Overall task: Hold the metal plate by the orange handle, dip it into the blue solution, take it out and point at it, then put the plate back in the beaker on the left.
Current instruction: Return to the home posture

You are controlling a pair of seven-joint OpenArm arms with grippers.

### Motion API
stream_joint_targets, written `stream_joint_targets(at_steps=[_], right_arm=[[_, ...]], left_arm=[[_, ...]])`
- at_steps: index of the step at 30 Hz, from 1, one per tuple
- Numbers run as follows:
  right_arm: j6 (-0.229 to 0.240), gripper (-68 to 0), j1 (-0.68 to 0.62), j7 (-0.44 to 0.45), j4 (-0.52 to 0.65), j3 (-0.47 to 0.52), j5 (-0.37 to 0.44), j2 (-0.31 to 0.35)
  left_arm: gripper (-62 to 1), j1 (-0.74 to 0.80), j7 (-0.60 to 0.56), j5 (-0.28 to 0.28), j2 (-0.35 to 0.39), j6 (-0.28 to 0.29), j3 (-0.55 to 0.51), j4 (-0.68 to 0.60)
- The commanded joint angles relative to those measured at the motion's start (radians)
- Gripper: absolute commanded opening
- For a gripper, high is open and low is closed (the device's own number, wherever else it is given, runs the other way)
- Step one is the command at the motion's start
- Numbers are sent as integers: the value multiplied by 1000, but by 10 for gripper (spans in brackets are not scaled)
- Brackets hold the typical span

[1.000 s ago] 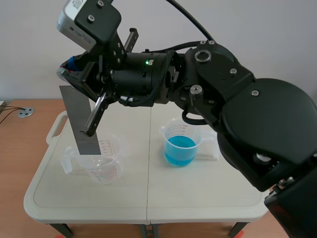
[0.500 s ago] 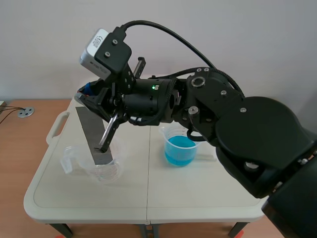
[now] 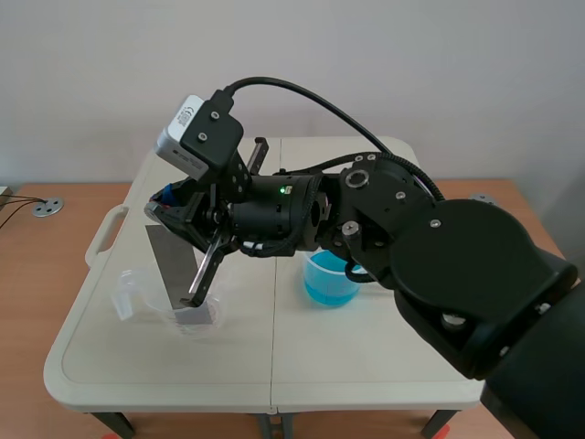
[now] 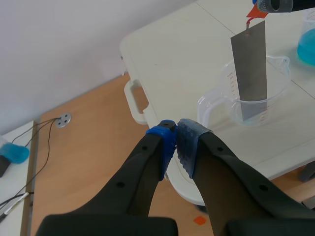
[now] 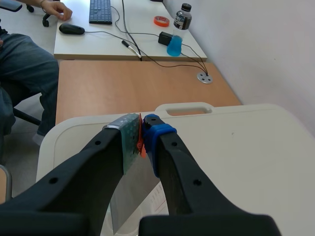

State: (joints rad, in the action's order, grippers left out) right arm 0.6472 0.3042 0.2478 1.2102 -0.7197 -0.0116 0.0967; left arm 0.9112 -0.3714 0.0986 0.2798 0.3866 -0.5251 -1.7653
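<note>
- Most of the job looks done: the right arm (image 3: 457,274) reaches across the surface (image 3: 366,366), and the right jaws are clamped on the orange handle (image 5: 141,142). The plate (image 3: 174,270) stands with its lower end inside the clear beaker (image 4: 224,93) on the left.
- One step is left, by my judgement: lifting the plate back out. Whether the plate is wet from the blue solution (image 3: 329,279) is hard to tell from here.
- Left jaws are pressed together on nothing, out past the surface's edge.
- Against a second ago, the arm has dropped. The plate, then only partway in, now sits deep in the beaker.
</note>
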Motion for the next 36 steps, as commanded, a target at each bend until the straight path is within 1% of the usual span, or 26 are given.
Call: stream_joint_targets(at_steps=[1, 14, 16, 17, 21, 26, 31, 36], right_arm=[[-4, -664, 24, 21, 3, 0, 14, -8], [-4, -664, 23, 17, -19, 0, 10, -5], [-4, -663, 25, 17, -19, 0, 0, -5], [-4, -649, 25, 17, -19, 0, -7, -5], [-4, -553, 25, 17, -19, 2, -11, -5], [-5, -473, 26, 17, -19, 20, -12, -5], [-5, -356, 26, 16, -19, 49, -11, -5], [-51, -274, 25, 12, -19, 74, -11, -5]], left_arm=[[-558, 2, -13, 10, -2, 1, -5, -18], [-551, 2, 6, 10, -2, 1, -5, -18], [-552, 2, 6, 10, -2, 1, -5, -18], [-552, 2, 6, 10, -2, 1, -5, -18], [-552, 2, 6, 10, -2, 1, -5, -18], [-552, 2, 6, 10, -2, 1, -5, -18], [-552, 2, 7, 10, -2, 1, -5, -18], [-552, 2, 22, 10, -2, 1, -5, -18]])
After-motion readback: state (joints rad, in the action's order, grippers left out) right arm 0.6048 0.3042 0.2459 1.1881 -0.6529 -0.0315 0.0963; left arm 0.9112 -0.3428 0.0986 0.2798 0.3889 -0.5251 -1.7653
